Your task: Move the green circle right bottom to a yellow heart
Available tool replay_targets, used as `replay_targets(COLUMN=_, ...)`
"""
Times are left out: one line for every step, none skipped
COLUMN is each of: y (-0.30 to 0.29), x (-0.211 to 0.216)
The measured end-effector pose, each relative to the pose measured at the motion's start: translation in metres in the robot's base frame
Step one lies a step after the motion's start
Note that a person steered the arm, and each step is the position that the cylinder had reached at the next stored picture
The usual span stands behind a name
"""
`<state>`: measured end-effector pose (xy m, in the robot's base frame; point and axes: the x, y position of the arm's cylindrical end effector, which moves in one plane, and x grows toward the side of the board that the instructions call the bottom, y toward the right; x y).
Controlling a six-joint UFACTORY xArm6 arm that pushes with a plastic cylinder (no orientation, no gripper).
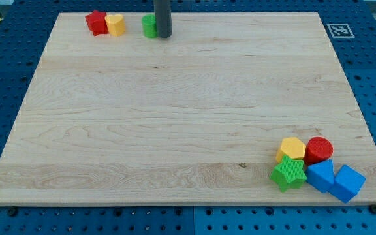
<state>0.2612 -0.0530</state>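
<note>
My tip [164,35] sat touching the right side of the green circle [149,26] at the table's [175,130] top edge; the rig has no hand, only the rod. The yellow heart [115,24] lay just left of the circle, touching a red star [96,22]. I judged the circle needed nudging downward, so the tip had to get above it.

Bright, even light — sharp focus, faint soft shadows, no glare or blur.
</note>
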Motion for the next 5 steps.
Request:
replay_targets(y=0.033, x=0.012)
replay_targets(y=0.044, x=-0.016)
replay_targets(y=0.007, x=-0.033)
replay_targets(y=-0.044, x=-0.025)
replay_targets(y=-0.071, x=-0.024)
